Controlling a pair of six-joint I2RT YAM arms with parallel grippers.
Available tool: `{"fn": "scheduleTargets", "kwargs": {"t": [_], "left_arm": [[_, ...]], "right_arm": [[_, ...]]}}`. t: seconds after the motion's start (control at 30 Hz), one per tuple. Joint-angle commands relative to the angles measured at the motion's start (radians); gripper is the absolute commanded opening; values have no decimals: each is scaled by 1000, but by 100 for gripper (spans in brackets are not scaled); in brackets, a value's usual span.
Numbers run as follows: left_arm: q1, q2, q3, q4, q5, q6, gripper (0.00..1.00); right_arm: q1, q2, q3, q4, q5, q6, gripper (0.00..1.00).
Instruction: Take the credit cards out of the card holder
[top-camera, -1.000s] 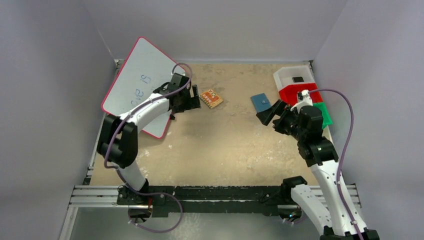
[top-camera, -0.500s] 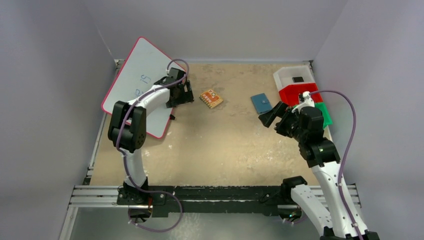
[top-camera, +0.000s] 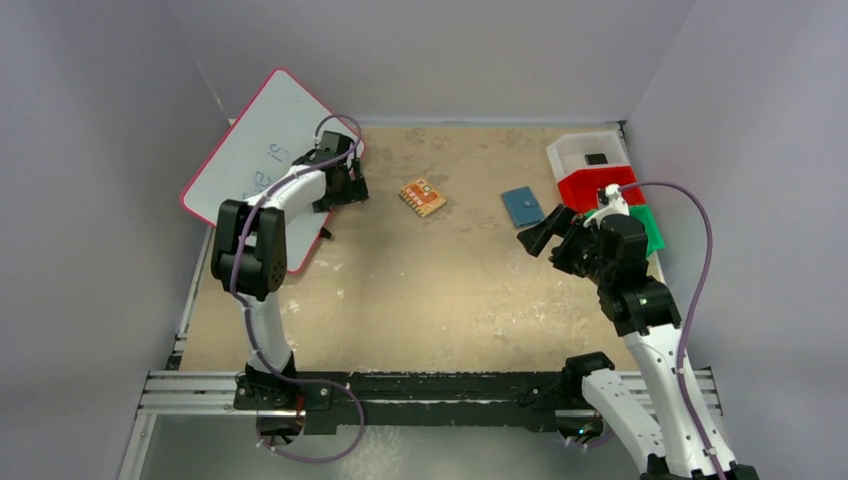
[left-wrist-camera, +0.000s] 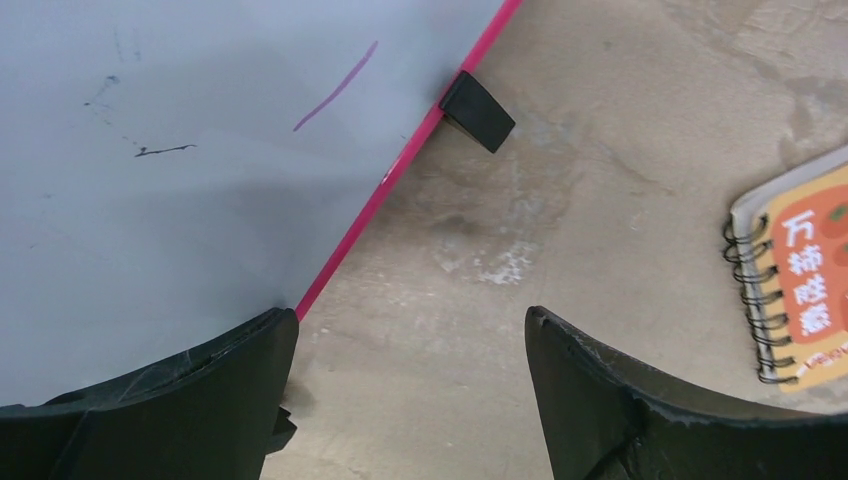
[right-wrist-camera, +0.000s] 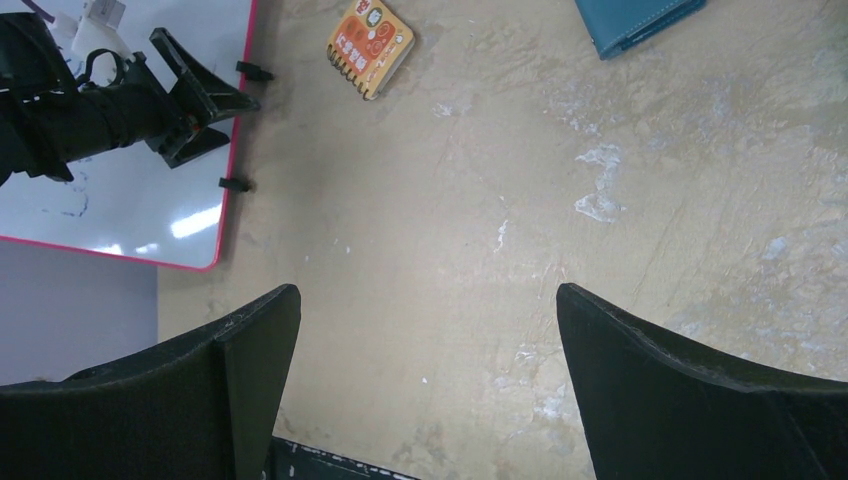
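At the left edge of the tabletop (top-camera: 450, 290) we see a white board (top-camera: 245, 185) with a pink rim. It is tilted, with its far side raised toward the left wall. A black clip (left-wrist-camera: 478, 110) sits on its pink edge.

The left gripper (top-camera: 343, 188) is at the board's right edge, toward the far left corner. Its fingers (left-wrist-camera: 180, 400) are spread wide and hold nothing. In the wrist view one finger lies over the board and the other over bare tabletop, with the pink rim running between them.

Just right of that gripper, apart from it, an orange spiral notebook (top-camera: 422, 197) lies flat.

Further right, toward the far right corner, the card holder (top-camera: 522, 206) lies flat and closed, its dark teal-blue outside facing up. Nothing touches it. We cannot tell whether the credit cards are inside.

The right gripper (top-camera: 540, 232) is just nearer than the card holder and a little to its right, with a gap between them. Its fingers (right-wrist-camera: 690, 390) are fully apart and empty, above bare tabletop.

Along the right edge stand a white bin (top-camera: 570, 150), a red bin (top-camera: 585, 188) and a green bin (top-camera: 652, 228), running from far to near. A small dark rectangle (top-camera: 597, 158) lies in the white bin. It is too small for us to identify.
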Motion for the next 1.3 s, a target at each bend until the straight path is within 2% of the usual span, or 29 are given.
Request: {"fn": "scheduleTargets", "kwargs": {"t": [0.0,0.23,0.33,0.43,0.6,0.8,1.27], "left_arm": [[49,18,38,-23,-103,47,85],[84,34,60,-30,-122,58,85],[84,16,60,-5,3,58,84],[75,-42,8,91,144,40,84],[55,-64,0,121,219,53,84],[60,52,130,-18,101,67,84],[109,253,314,-73,-5,95,83]], "right_arm": [[3,-4,14,11,11,-1,100],[2,7,11,1,16,-10,100],[3,8,4,2,18,-9,100],[3,8,-10,16,11,-3,100],[3,19,-16,26,-1,3,100],[2,32,6,-5,13,-16,100],[3,30,21,-29,68,-45,100]]}}
